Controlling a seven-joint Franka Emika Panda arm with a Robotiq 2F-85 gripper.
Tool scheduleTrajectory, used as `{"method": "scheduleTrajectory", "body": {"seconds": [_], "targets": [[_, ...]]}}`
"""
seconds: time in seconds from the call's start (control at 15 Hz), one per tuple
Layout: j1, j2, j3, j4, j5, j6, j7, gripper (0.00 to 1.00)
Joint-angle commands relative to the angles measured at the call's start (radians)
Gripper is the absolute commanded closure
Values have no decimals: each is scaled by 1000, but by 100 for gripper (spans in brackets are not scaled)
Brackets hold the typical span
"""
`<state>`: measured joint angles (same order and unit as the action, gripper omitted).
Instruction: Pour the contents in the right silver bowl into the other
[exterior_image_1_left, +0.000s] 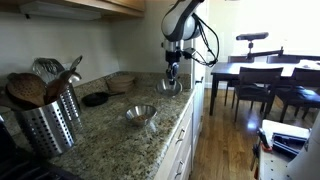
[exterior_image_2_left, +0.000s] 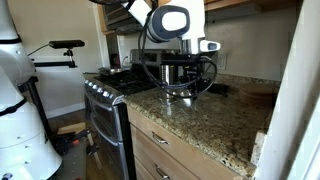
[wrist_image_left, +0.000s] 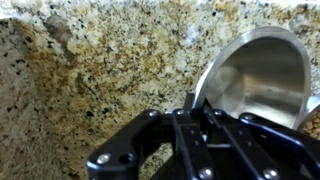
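Note:
My gripper (exterior_image_1_left: 172, 74) is shut on the rim of a silver bowl (exterior_image_1_left: 170, 86) near the far end of the granite counter. In the wrist view the bowl (wrist_image_left: 258, 72) is tilted, its shiny inside looks empty, and the jaws (wrist_image_left: 195, 108) pinch its left rim. A second silver bowl (exterior_image_1_left: 140, 113) sits upright on the counter nearer the camera, apart from the gripper. In an exterior view the gripper (exterior_image_2_left: 183, 86) hangs just above the counter with the held bowl (exterior_image_2_left: 184, 96) under it; the second bowl is hidden there.
A metal utensil holder (exterior_image_1_left: 45, 125) with wooden spoons stands at the near left. A dark dish (exterior_image_1_left: 96, 99) and a woven bowl (exterior_image_1_left: 122, 80) sit by the wall. A stove (exterior_image_2_left: 105, 95) adjoins the counter. A dining table (exterior_image_1_left: 262, 72) stands beyond the counter's edge.

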<state>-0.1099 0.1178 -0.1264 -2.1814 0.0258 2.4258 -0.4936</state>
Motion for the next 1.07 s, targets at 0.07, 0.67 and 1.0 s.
{"method": "scheduleTrajectory", "body": {"seconds": [0.07,0.67,1.0], "targets": [[-40,59,24,53,51,10,-72,93],[-56,165,83,112,105,16,-103,94],[-65,200,83,134,81,16,-82,94]]}}
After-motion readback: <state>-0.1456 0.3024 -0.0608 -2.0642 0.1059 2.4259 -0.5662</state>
